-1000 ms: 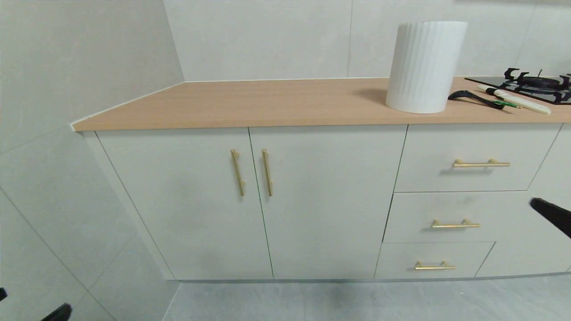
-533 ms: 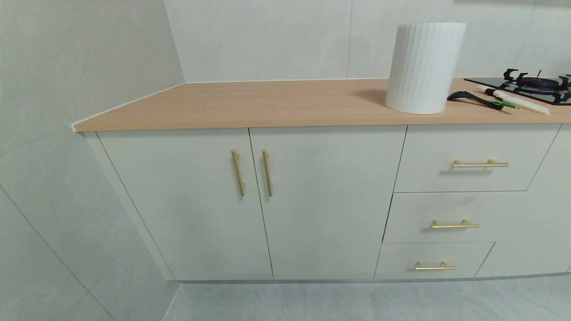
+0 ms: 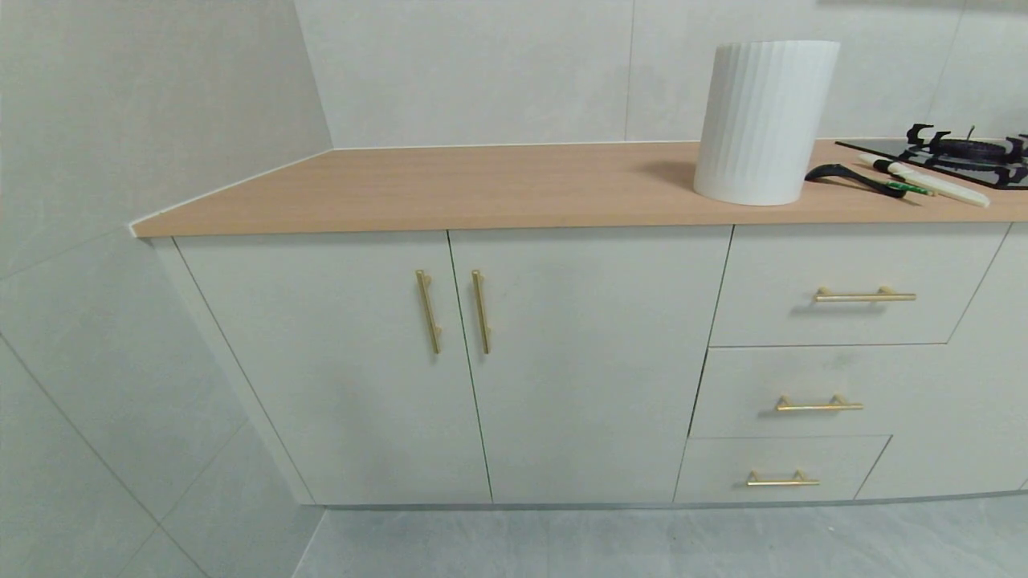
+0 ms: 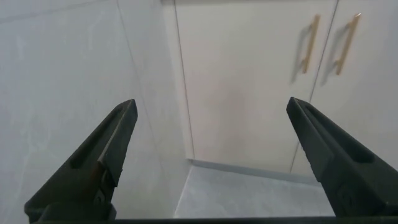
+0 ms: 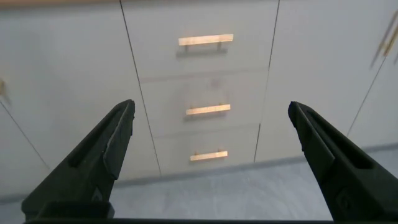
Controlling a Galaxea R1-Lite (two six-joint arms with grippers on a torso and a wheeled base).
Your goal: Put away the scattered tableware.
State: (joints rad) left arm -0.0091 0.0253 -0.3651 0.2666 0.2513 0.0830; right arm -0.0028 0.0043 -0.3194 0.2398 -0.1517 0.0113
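Your L gripper: fingers spread wide, empty, facing the cabinet doors. R gripper: same, wide apart & empty, in front of the drawers. Up on the countertop, the black spoon & white-handled utensil lie just right of the ribbed white container, beside the stove.

We see a kitchen. A gas hob sits at the right end of the wooden counter. Cupboard doors and drawers lie below.
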